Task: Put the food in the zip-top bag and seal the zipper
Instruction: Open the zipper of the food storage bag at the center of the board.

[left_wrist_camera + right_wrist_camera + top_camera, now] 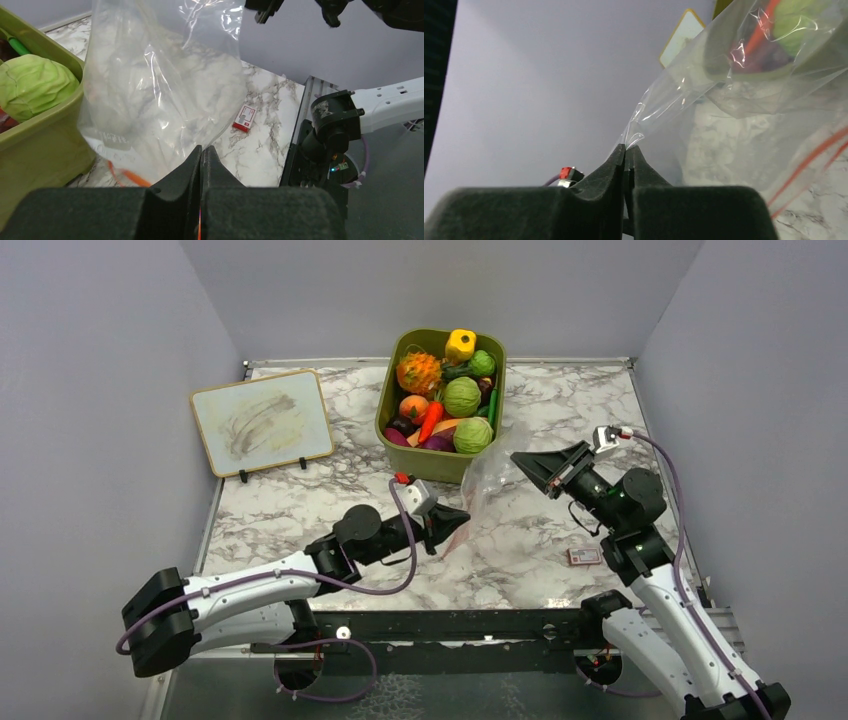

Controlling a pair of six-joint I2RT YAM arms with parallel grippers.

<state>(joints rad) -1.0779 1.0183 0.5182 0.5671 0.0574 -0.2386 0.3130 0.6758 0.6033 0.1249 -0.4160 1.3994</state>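
The clear zip-top bag hangs stretched between my two grippers, in front of the olive-green bin. My left gripper is shut on the bag's lower edge at the orange-red zipper; orange shows between its closed fingers. My right gripper is shut on an upper corner of the bag, fingertips pinched together. The bag looks empty. The food lies in the bin: two light-green cabbages, the bumpy orange fruit and the orange-peach fruit.
The bin also holds a yellow pepper, a carrot and other toy produce. A small whiteboard stands at the back left. A small red-and-white box lies on the marble table near the right arm's base.
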